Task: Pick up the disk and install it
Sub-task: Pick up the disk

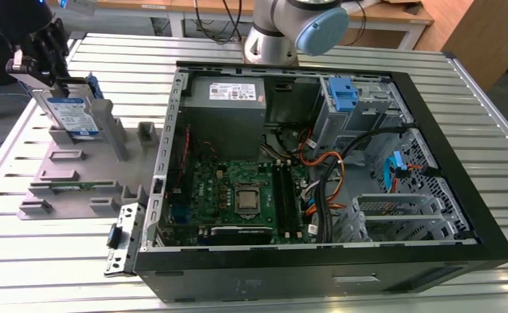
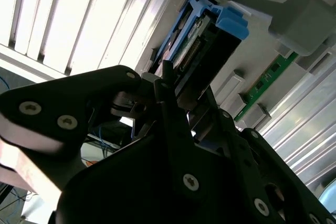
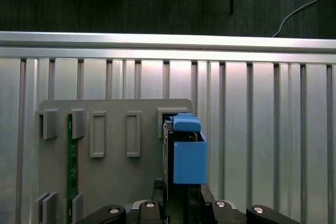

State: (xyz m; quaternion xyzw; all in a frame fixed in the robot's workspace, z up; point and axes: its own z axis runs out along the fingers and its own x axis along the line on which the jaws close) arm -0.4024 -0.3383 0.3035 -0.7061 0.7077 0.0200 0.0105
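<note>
The disk (image 1: 73, 116), silver with a white-and-blue label and a blue carrier bracket, stands on edge in the grey slotted rack (image 1: 79, 195) at the exterior view's left. My gripper (image 1: 58, 81) comes down on its top end, the black fingers pressed against both flat sides. In the first wrist view the disk (image 3: 186, 156) shows edge-on, and the gripper (image 3: 181, 198) clamps its near end. The second wrist view has the disk (image 2: 210, 35) running away from the gripper (image 2: 184, 103).
The open computer case (image 1: 497, 195) lies on the slatted metal table (image 1: 263, 300), to the exterior view's right of the rack. Inside are a grey power-supply box (image 1: 227, 98), the motherboard (image 1: 236, 195), cables and a drive cage with a blue latch (image 1: 345, 98). A green memory stick (image 3: 69, 171) sits in the rack.
</note>
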